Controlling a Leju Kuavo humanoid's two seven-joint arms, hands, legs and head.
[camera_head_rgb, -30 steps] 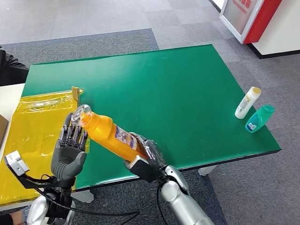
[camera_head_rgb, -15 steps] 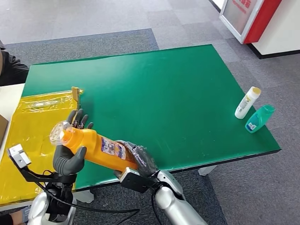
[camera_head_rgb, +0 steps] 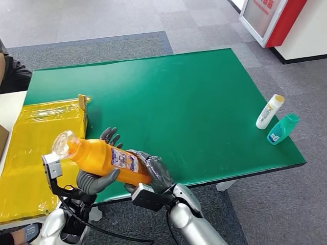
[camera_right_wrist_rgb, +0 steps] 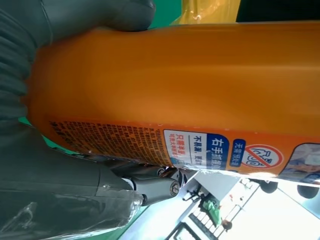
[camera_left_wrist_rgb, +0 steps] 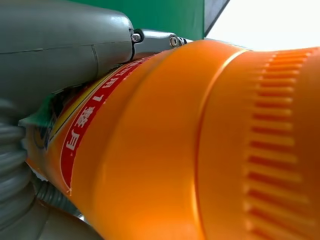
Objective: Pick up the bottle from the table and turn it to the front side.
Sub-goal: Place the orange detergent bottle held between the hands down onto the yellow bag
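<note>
Grey carpet lies around my green worktop (camera_head_rgb: 185, 92), and at its left side a yellow plastic sheet (camera_head_rgb: 34, 148) covers a lower surface. From the head view I hold the orange bottle (camera_head_rgb: 104, 157) in the air over the near left edge of the worktop, lying almost level, its clear cap (camera_head_rgb: 62, 143) pointing to the left. My right hand (camera_head_rgb: 148, 171) grips the base end, and my left hand (camera_head_rgb: 98, 176) is under the middle of the bottle with the fingers still open behind it. The left wrist view shows what the head view does not: the ribbed orange collar (camera_left_wrist_rgb: 275, 145) near the cap and a red strip of the label (camera_left_wrist_rgb: 86, 120), with my thumb (camera_left_wrist_rgb: 64, 45) pressed on the bottle. The right wrist view shows the back label (camera_right_wrist_rgb: 211, 150) with blue boxes and small print, and my thumb (camera_right_wrist_rgb: 94, 17) over the bottle. Far at the right edge of the worktop stand a white bottle with a yellow cap (camera_head_rgb: 270, 112) and a teal bottle (camera_head_rgb: 283, 128), just beside each other, well apart from my hands.
</note>
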